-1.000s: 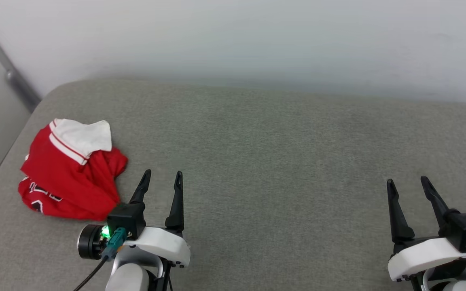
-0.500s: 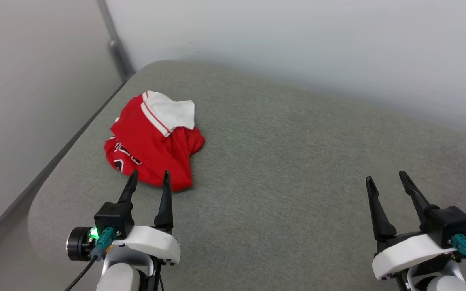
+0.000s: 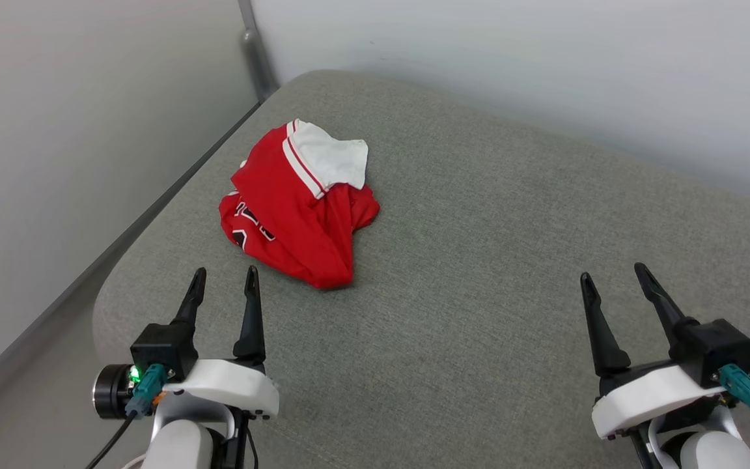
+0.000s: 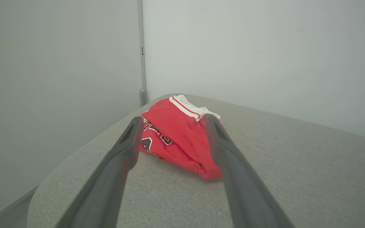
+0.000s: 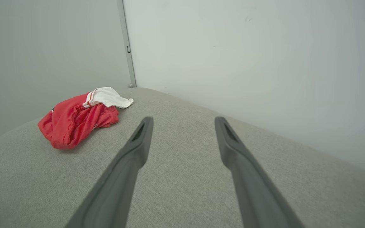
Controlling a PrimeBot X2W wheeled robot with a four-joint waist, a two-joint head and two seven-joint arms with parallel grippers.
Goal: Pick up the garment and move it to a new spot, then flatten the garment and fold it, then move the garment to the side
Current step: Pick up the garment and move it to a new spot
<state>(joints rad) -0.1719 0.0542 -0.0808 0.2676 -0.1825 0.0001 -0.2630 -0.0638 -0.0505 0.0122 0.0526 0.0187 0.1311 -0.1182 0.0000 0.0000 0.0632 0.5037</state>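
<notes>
The garment [image 3: 300, 208] is a crumpled red shirt with a white striped sleeve on top and black lettering at its left side, lying near the far left corner of the grey cushioned surface [image 3: 479, 260]. My left gripper [image 3: 225, 277] stands open and empty a short way in front of it, not touching. In the left wrist view the garment [image 4: 176, 136] lies just beyond the open fingertips. My right gripper [image 3: 612, 273] is open and empty far to the right. The right wrist view has the garment [image 5: 78, 118] at the left, well away from that gripper [image 5: 184, 120].
A pale wall [image 3: 544, 65] runs behind the surface, and a grey panel [image 3: 56, 130] with a metal post [image 3: 254, 49] closes the left side. The surface's rounded left edge [image 3: 108, 299] drops off beside my left gripper.
The camera has swung left, so the garment now sits nearer the picture's middle. Both grippers stay open and hold their places low in the view.
</notes>
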